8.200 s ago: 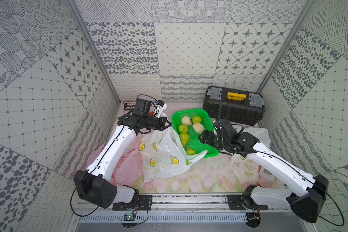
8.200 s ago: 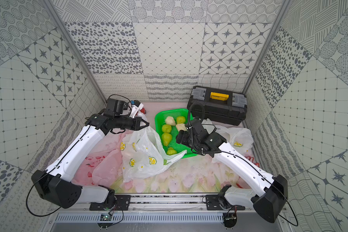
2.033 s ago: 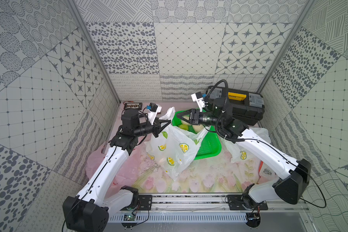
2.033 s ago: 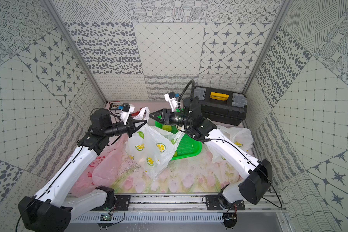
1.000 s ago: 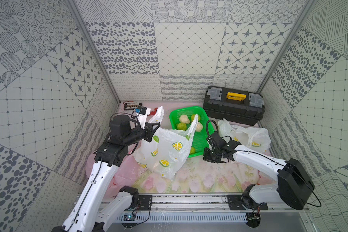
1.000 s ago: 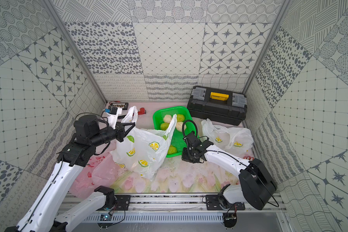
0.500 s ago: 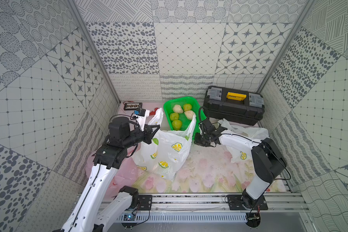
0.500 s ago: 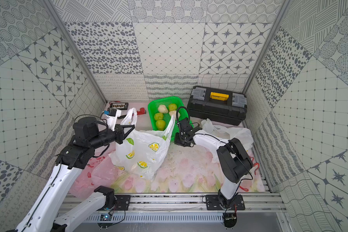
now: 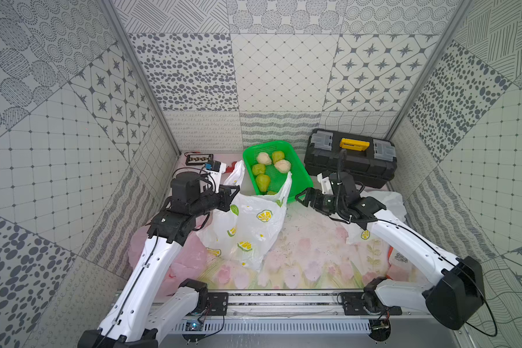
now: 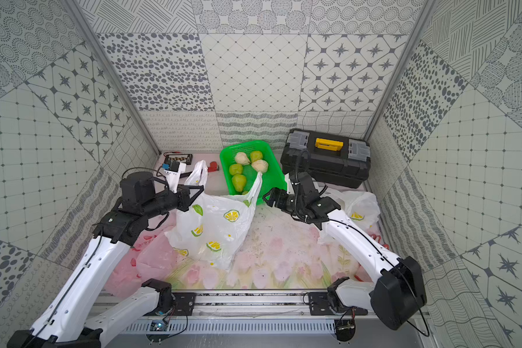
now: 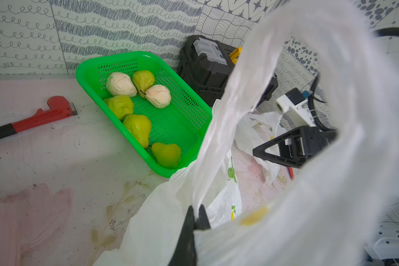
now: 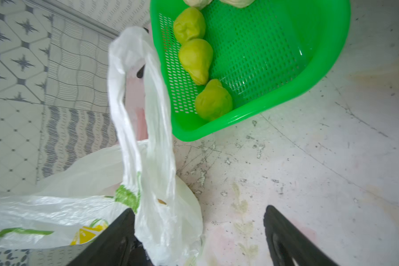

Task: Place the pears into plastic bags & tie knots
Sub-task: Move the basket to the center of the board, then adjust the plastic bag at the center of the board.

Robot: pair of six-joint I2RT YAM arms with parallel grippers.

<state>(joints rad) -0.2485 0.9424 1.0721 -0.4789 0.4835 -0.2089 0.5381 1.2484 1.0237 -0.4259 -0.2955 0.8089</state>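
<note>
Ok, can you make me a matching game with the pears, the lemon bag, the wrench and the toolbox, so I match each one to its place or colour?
Things:
1. pears
2. lemon bag
3. wrench
4. toolbox

Matches:
A. red with a dark grip
B. pinched in the left pincer
C. in the green basket
D. black with a yellow handle

Pairs: 1-C, 2-B, 3-A, 4-D

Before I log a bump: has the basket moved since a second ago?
Yes. The basket has slid toward the back wall; its near end now barely passes the toolbox front.
</note>
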